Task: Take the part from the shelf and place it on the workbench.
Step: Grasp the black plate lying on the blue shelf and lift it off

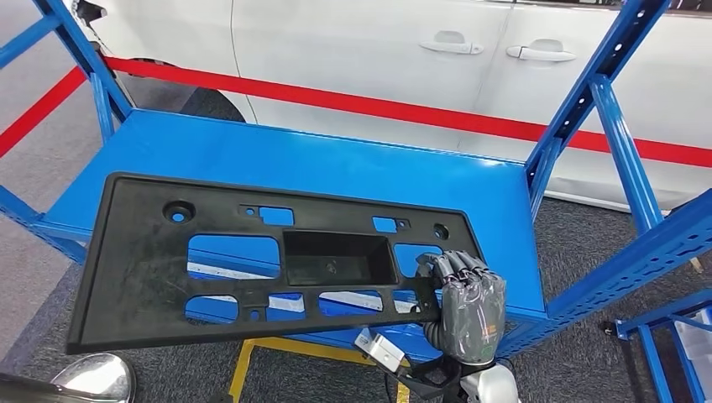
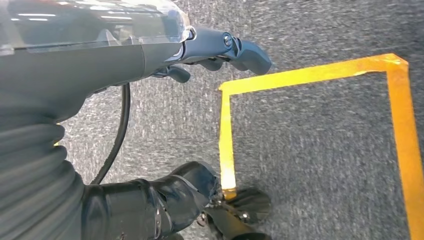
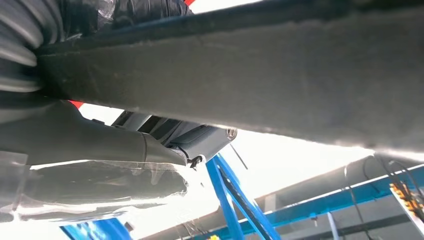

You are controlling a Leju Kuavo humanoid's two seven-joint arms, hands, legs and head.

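Right at the near edge of the shelf (image 1: 353,164), the right hand (image 1: 470,306) grips the black panel (image 1: 143,252) by its near right corner, dark fingers (image 1: 453,264) curled over the top face, thumb out of sight underneath. The panel is a flat plate with cut-outs and a boxy pocket in the middle; it stretches off to the left of that hand, over the blue shelf, its near edge hanging past the shelf's front. Whether the far side rests on the shelf or floats just above it, I can't tell. In the right wrist view the panel's grey underside (image 3: 280,80) runs across, pressed against the hand's ribbed cover.

Below the hand, yellow tape (image 1: 243,361) marks the grey carpet. Blue uprights (image 1: 588,92) frame the shelf on the hand's right side and far left, with another blue rack (image 1: 663,336) cut off at the right edge. Beyond the shelf, a red barrier strip (image 1: 378,105) runs across, and behind it a white car (image 1: 378,50), cut off at the top.

The left hand (image 2: 220,50) hangs low over the carpet beside a yellow taped square (image 2: 320,75), fingers loosely curled, holding nothing. A silver stand base (image 1: 92,378) is cropped at the near left.
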